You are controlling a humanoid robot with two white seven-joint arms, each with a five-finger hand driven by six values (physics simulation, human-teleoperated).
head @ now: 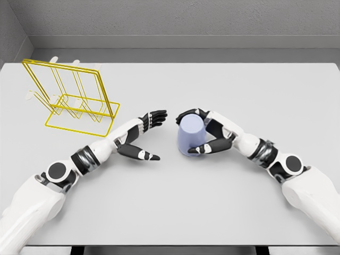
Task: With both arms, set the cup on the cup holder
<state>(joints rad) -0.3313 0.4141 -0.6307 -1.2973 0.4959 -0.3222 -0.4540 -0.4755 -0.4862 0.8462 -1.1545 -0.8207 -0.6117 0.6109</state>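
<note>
A pale lavender cup (190,135) stands on the grey table (175,202) just right of centre. My right hand (201,132) wraps it from the right, fingers curled over its far rim and thumb against its near side. My left hand (147,135) hovers open to the cup's left, palm facing it, a short gap apart, fingers spread and thumb pointing toward the cup's base. The yellow wire cup holder (71,98) with white-tipped pegs stands at the table's far left.
Grey walls rise behind the table's back edge. The table's near edge runs along the bottom of the view. Both forearms lie low over the tabletop.
</note>
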